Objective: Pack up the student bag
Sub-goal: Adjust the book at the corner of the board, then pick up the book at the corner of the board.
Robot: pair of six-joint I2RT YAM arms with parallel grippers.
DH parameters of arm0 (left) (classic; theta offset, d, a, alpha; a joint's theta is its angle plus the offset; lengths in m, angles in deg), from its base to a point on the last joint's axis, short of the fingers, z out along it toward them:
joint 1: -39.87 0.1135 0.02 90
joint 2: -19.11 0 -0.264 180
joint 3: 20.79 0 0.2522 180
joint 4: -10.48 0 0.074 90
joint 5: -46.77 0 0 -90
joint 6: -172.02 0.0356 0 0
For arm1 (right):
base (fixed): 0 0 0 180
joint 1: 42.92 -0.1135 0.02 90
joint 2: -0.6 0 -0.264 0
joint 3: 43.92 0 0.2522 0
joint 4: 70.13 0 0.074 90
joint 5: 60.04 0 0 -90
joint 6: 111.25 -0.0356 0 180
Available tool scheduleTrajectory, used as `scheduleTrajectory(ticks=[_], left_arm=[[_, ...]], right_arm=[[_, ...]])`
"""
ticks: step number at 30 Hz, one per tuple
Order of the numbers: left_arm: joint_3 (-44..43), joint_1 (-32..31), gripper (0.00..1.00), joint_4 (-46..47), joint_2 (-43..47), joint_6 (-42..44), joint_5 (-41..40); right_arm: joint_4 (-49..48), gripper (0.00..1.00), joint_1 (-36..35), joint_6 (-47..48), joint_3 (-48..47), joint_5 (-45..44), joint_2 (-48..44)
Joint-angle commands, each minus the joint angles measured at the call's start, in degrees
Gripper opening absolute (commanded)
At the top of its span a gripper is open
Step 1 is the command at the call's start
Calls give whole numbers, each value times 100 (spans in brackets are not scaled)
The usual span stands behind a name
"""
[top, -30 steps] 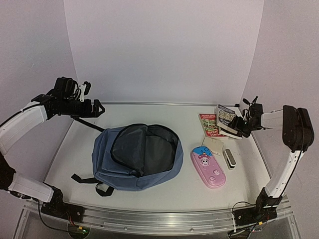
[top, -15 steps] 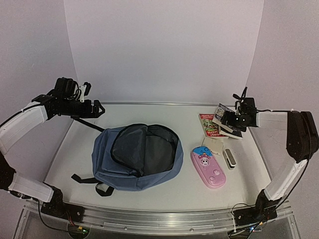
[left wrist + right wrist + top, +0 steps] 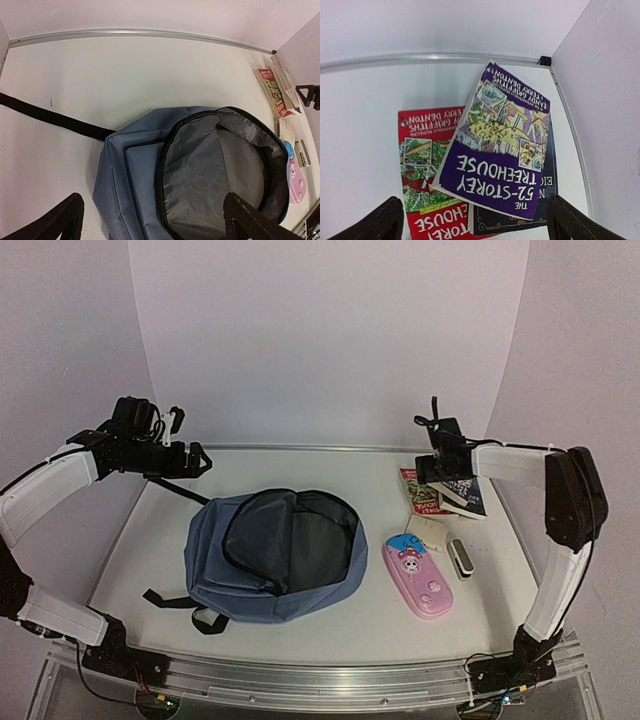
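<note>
Left arm (image 3: 45, 485) and right arm (image 3: 510, 457) showed white shells, black joints, black jaws, and thin dark cables looping off the wrists.

the bottom edge crops the student bag (image 3: 135, 170); a purple book (image 3: 499, 146) covers most of a dark book (image 3: 507, 223).

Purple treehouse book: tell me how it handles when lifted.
The purple book looks a soft-cover paperback, so it probably sags from one edge. Resting askew on the red book and dark book, it may slide when pushed.
</note>
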Motion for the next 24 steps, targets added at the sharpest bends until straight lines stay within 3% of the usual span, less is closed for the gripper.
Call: scheduleTrajectory(ticks=[1,19,22,24], left_arm=[[15,15,97,90,-78,-55,51],[-39,16,96,17,-218,-65,91],[-39,13,96,14,-239,-70,111],[-44,15,96,1,-249,-73,117]], right_arm=[[608,98,-185,402,-475,-1184,540],[837,98,-304,931,-1322,-2274,1851],[837,93,-305,911,-1449,-2419,1942],[837,82,-308,891,-1552,-2525,1975]])
